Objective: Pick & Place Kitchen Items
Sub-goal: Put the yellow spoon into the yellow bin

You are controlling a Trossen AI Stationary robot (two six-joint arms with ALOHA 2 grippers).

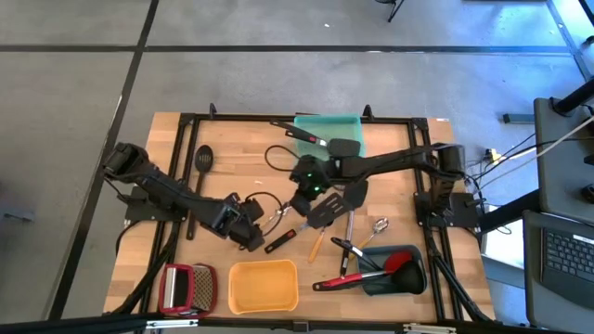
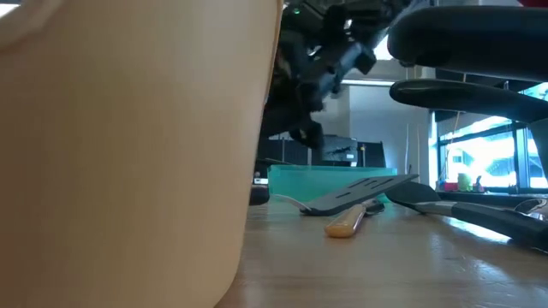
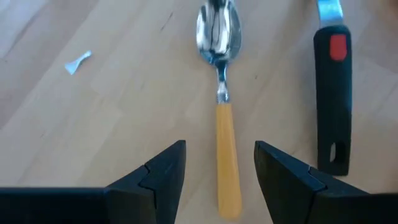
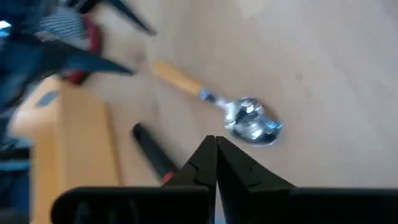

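At the near left edge sits the red-framed metal grater (image 1: 186, 287), ridged and shiny, with the smooth yellow tray (image 1: 264, 285) just right of it. My left gripper (image 3: 217, 177) hangs low over the pale wood table (image 1: 241, 167), its blunt black fingers (image 3: 163, 180) spread apart and empty, straddling the orange handle of a spoon (image 3: 221, 93) with a polished metal bowl. Beside the spoon lies a black handle (image 3: 331, 99) with a red tab. My right gripper (image 4: 216, 163) hovers mid-table, its tapered fingers pressed together on nothing, just above that same glinting spoon bowl.
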